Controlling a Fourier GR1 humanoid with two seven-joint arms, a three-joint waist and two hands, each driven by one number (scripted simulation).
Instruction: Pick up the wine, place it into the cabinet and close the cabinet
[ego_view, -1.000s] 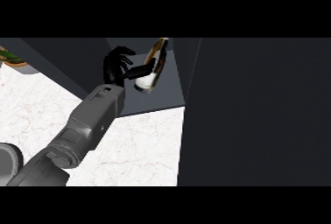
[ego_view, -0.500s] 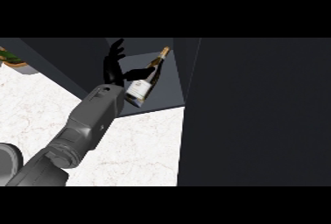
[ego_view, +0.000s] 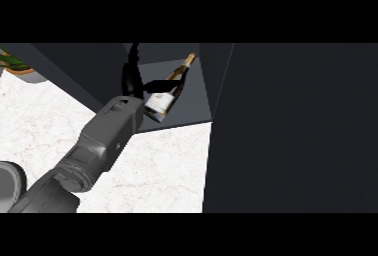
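Inside the cabinet (ego_view: 190, 111), the tilted wine (ego_view: 164, 99) stands beside the straight-fingered left hand (ego_view: 135, 79).

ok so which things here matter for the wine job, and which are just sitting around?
Job:
wine bottle
cabinet
cabinet door
left hand, fingers straight

Lying about:
potted plant, top left
counter

A second ago the left hand (ego_view: 133, 84) was curled round the wine (ego_view: 164, 99) inside the cabinet (ego_view: 190, 107). Now its fingers (ego_view: 134, 57) have uncurled and stand straight. The bottle's label and neck, partly hidden then, show plainly, and the bottle sits slightly lower.
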